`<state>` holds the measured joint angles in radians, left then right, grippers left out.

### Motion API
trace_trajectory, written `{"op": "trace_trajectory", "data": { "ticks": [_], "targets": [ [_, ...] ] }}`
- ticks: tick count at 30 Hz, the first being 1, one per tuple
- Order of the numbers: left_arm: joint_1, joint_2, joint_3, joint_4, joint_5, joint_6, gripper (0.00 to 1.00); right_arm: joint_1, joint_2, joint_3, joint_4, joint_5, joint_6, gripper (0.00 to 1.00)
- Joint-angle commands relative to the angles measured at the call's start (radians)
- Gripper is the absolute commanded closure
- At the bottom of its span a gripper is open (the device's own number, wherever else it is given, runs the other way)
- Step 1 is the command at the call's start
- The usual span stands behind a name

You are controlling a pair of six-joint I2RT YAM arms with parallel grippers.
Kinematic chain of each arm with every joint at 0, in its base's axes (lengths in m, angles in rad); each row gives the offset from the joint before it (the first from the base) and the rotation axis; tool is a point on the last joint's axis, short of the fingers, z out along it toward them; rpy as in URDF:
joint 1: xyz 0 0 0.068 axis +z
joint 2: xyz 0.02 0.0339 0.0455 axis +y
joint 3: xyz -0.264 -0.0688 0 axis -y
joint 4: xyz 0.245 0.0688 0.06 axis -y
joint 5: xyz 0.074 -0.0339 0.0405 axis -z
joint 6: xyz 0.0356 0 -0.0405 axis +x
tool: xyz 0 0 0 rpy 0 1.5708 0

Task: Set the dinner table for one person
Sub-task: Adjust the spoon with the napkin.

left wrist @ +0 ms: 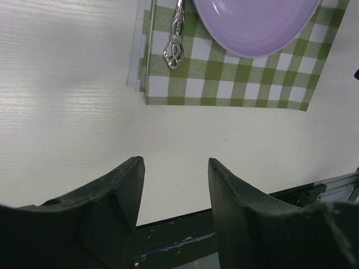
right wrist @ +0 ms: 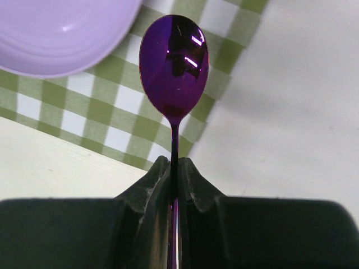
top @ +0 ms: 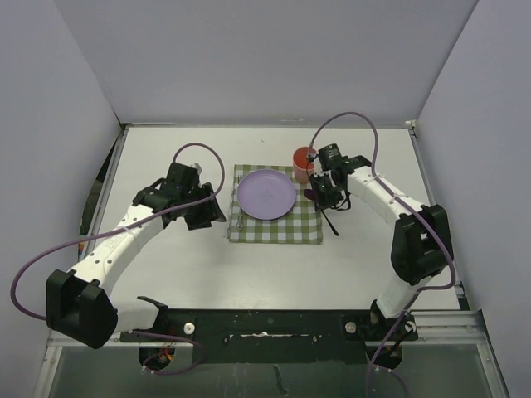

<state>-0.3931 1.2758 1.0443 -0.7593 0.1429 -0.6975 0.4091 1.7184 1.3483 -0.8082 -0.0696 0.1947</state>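
Spoon (right wrist: 174, 67) pinched in right claw (right wrist: 174, 166); left claw (left wrist: 175, 163) half-open, empty.

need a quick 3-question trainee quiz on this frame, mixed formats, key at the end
1. Short answer: in the top view, on which side of the lilac plate does the silver utensil lie on the checked cloth?
2. Multiple choice: the right gripper is shut on A) nothing, B) the purple spoon, C) the lilac plate.
3. True or false: the left gripper holds the silver utensil.
Key: 1 left; 2 B; 3 false, its jaws stand open and empty above the table.
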Motion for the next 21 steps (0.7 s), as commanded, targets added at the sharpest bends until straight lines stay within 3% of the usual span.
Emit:
{"op": "trace_trajectory", "data": {
  "ticks": [1,7,13,16,21],
  "targets": [
    [-0.016,-0.059,0.017,0.021,-0.008,-0.010,0.52,-0.035,-0.112,-0.016,-0.022,0.043,-0.077,1.00],
    [-0.040,-0.108,-0.003,-0.023,-0.077,-0.002,0.52,-0.112,-0.256,-0.049,0.152,0.230,-0.278,1.00],
    [-0.064,-0.156,-0.053,-0.025,-0.089,-0.050,0.52,-0.116,-0.190,-0.094,0.143,0.257,0.020,1.00],
    [-0.087,-0.184,-0.061,-0.035,-0.098,-0.078,0.52,-0.111,-0.199,-0.221,0.226,0.174,0.084,1.00],
    [-0.121,-0.191,-0.066,-0.065,-0.127,-0.111,0.52,-0.041,-0.197,-0.296,0.290,0.177,0.124,1.00]
  ]
}}
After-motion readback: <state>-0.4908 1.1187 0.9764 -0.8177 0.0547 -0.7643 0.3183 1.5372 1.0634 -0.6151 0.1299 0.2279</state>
